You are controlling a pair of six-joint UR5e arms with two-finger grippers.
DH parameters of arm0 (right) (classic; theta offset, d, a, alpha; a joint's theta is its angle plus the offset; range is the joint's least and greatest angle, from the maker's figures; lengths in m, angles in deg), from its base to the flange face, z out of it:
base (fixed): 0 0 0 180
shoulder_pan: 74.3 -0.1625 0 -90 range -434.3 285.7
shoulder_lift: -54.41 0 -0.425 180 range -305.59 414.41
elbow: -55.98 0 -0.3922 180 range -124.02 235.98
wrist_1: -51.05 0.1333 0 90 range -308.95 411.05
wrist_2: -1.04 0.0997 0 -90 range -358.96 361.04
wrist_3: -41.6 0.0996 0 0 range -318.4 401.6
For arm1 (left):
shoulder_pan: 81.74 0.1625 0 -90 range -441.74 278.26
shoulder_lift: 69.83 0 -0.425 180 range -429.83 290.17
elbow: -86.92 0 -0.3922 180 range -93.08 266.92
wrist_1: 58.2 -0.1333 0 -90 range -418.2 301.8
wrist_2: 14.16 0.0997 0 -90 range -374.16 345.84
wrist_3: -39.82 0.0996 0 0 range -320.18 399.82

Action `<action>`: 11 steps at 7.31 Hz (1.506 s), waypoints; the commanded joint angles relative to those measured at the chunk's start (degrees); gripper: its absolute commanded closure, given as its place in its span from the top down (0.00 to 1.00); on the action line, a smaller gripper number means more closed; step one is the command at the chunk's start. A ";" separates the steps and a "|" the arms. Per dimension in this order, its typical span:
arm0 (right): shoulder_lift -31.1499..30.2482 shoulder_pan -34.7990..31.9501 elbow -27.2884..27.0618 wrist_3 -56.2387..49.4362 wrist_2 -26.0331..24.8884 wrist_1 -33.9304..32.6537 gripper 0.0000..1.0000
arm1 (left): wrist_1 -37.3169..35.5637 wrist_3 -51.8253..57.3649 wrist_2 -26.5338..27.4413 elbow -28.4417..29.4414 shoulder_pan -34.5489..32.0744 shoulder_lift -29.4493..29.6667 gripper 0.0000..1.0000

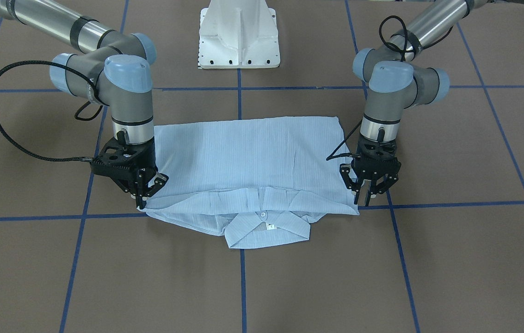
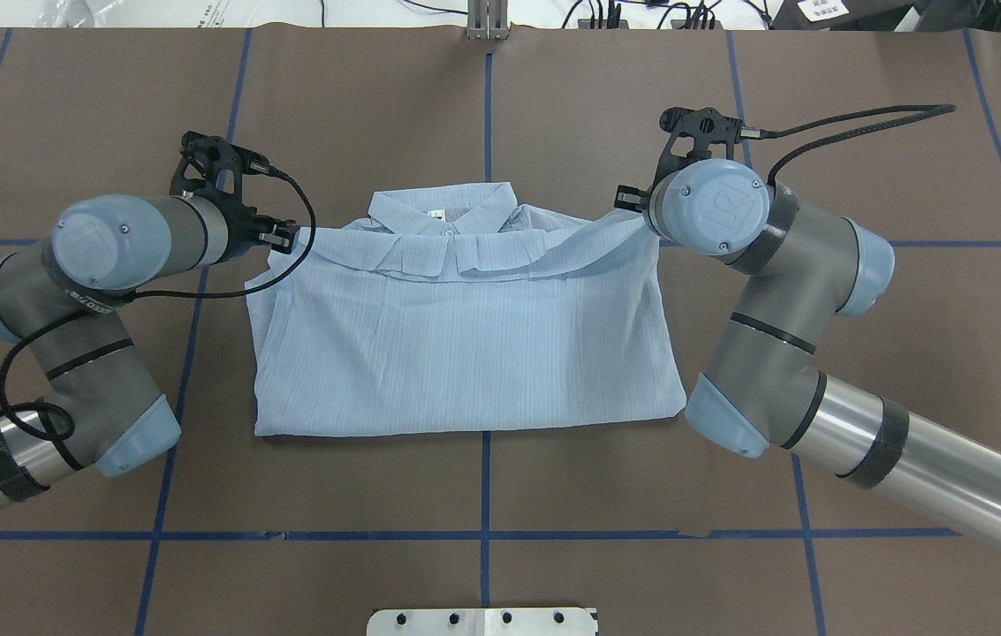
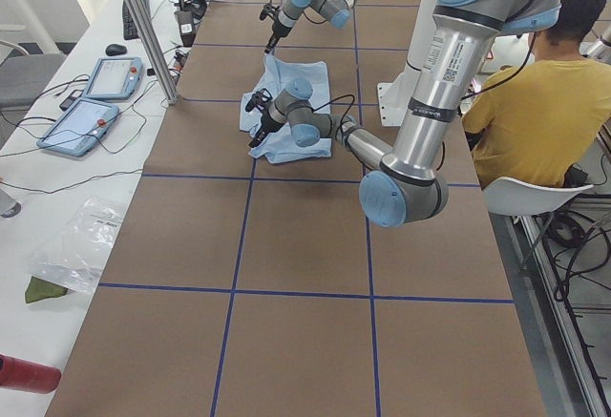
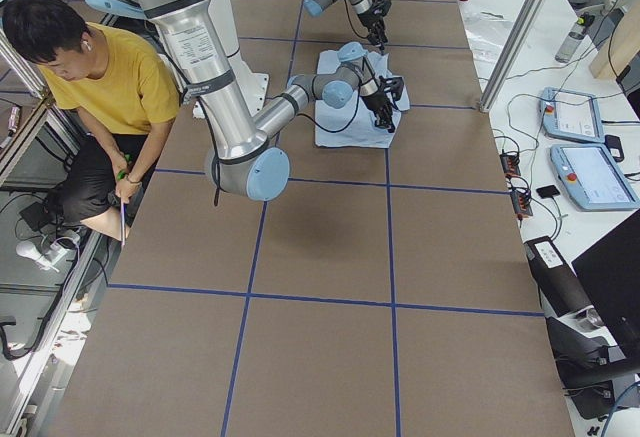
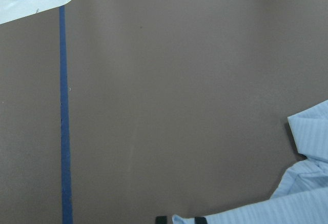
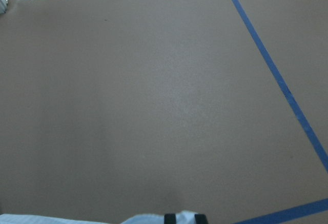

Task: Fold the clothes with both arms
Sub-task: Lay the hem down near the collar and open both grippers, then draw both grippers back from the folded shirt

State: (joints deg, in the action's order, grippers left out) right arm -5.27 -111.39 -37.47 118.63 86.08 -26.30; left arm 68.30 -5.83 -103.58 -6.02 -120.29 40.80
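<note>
The pale blue striped shirt (image 1: 252, 157) lies folded flat on the brown table, with its collar (image 1: 266, 231) on the far side from the robot. It also shows in the overhead view (image 2: 465, 353). My left gripper (image 1: 363, 200) points down at one shoulder corner, and the left wrist view shows cloth (image 5: 307, 183) between its fingertips. My right gripper (image 1: 144, 196) points down at the other shoulder corner, and the right wrist view shows cloth (image 6: 143, 219) at its fingertips. The right one seems nearly shut on the shirt's edge and the left one is partly open, both low at the table. In the overhead view the right gripper (image 2: 628, 201) is mostly hidden under its wrist.
The white pedestal base (image 1: 239, 37) stands behind the shirt. Blue tape lines (image 1: 243, 286) grid the brown table. A seated person in yellow (image 3: 535, 112) is beside the robot. Tablets (image 3: 91, 102) and cables lie on a side bench beyond the table's far edge.
</note>
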 commanded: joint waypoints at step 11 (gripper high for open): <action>0.10 -2.37 -1.21 -2.07 6.45 0.18 1.00 | 0.76 -20.97 0.91 -14.29 17.98 -15.62 0.64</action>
State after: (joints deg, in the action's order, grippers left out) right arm -5.11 -113.80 -38.68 116.57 92.53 -26.12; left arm 69.06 -26.71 -102.69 -20.90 -102.97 25.01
